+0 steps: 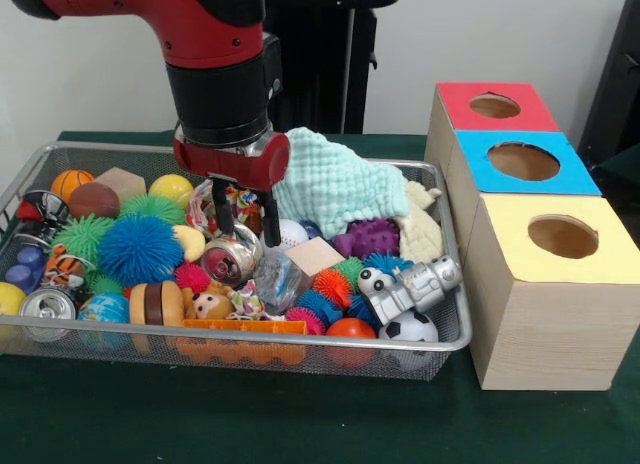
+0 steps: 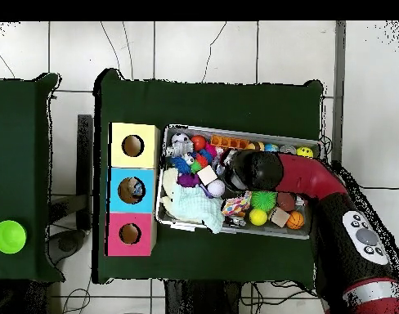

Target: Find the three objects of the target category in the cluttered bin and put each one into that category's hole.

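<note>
The pincer (image 1: 245,216) hangs over the bin (image 1: 240,359), its two black fingers spread apart and holding nothing. A clear plastic lump (image 1: 277,279) lies just below the fingertips, beside a silver can (image 1: 228,261). The blue box's hole (image 1: 523,161) sits well off to the pincer's side, outside the bin.

The bench (image 2: 211,102) is covered in dark green cloth; white floor tiles (image 2: 195,49) are seen around it; a second green-covered table (image 2: 19,131) stands beside it; a pale wall (image 1: 80,74) rises behind.
</note>
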{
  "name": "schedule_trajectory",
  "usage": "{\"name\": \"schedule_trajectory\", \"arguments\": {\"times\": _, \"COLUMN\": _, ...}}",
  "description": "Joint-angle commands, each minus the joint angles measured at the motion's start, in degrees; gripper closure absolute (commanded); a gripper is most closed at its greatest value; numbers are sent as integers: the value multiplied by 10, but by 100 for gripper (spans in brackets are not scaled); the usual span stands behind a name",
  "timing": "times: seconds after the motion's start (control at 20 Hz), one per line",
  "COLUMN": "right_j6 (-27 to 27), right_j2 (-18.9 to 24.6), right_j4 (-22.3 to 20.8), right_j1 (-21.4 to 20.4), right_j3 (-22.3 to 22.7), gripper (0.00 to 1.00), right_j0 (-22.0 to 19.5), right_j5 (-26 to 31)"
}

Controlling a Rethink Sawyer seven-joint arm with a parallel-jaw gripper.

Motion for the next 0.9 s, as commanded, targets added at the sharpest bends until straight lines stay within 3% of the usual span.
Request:
{"name": "schedule_trajectory", "arguments": {"times": 0.05, "right_j6": -123, "right_j2": 42, "right_j4": -41, "right_j1": 28, "right_j3": 15, "gripper": 0, "right_j0": -4, "right_j5": 31}}
{"name": "schedule_trajectory", "arguments": {"times": 0.35, "right_j6": -125, "right_j2": 38, "right_j4": -49, "right_j1": 44, "right_j3": -7, "gripper": 0, "right_j0": 5, "right_j5": 38}}
{"name": "schedule_trajectory", "arguments": {"times": 0.6, "right_j6": -127, "right_j2": 33, "right_j4": -65, "right_j1": 84, "right_j3": -42, "gripper": 0, "right_j0": 11, "right_j5": 23}}
{"name": "schedule_trajectory", "arguments": {"times": 0.9, "right_j6": -120, "right_j2": 36, "right_j4": -78, "right_j1": 92, "right_j3": -46, "gripper": 0, "right_j0": 10, "right_j5": 13}}
